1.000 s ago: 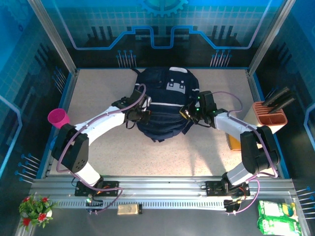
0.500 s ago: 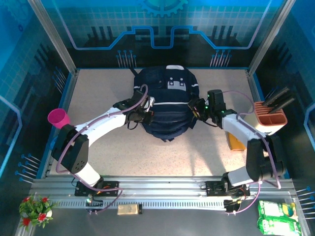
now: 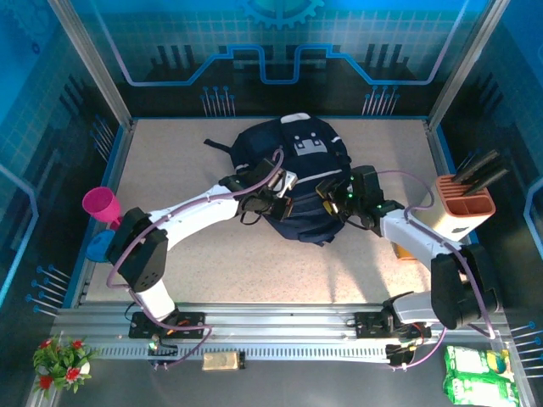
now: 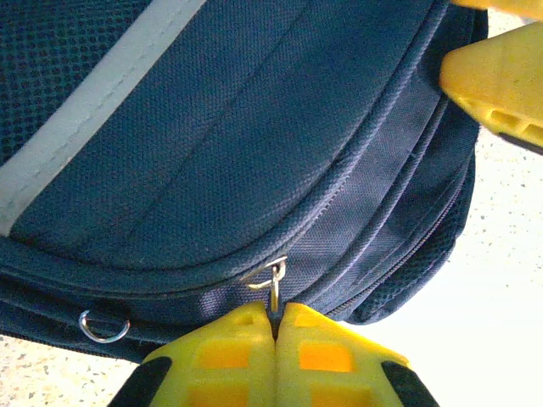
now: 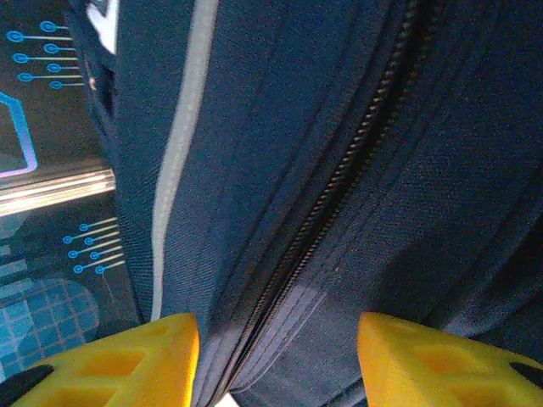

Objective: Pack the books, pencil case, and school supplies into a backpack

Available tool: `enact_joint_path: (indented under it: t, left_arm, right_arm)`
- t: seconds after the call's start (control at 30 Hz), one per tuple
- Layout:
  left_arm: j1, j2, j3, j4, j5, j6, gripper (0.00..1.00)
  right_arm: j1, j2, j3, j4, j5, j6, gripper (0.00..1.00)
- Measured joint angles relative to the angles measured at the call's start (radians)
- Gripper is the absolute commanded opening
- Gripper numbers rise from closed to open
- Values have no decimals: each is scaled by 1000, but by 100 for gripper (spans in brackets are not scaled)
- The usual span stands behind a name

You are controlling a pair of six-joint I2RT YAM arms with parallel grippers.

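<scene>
Counter carries the navy backpack, lying flat. Beige holder stands well to the backpack's right, pink cup well to its left. Left hand, at the backpack's near left edge, is clamped shut on the zipper pull. Right hand, against the backpack's right side, has its fingers apart astride the zipper track, gripping nothing.

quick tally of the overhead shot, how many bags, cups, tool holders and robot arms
dark navy fabric backpack: 1
magenta-pink plastic cup: 1
beige block holder with black handles: 1
white robot arms: 2 (left arm, right arm)
total: 5
</scene>
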Motion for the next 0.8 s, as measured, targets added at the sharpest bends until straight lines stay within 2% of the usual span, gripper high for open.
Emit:
enact_joint_path:
  t: [0.2, 0.4, 0.57, 0.8]
  left_arm:
    - [0, 5, 0, -5, 0, 3, 0]
    - [0, 6, 4, -26, -12, 30, 0]
    - [1, 6, 5, -46, -29, 57, 0]
    - [58, 2, 1, -90, -51, 69, 0]
  right_arm:
    - [2, 55, 18, 22, -10, 7, 40]
    - [2, 91, 46, 28, -7, -11, 37]
    - [2, 119, 61, 27, -6, -29, 20]
    - [2, 121, 71, 2, 24, -72, 13]
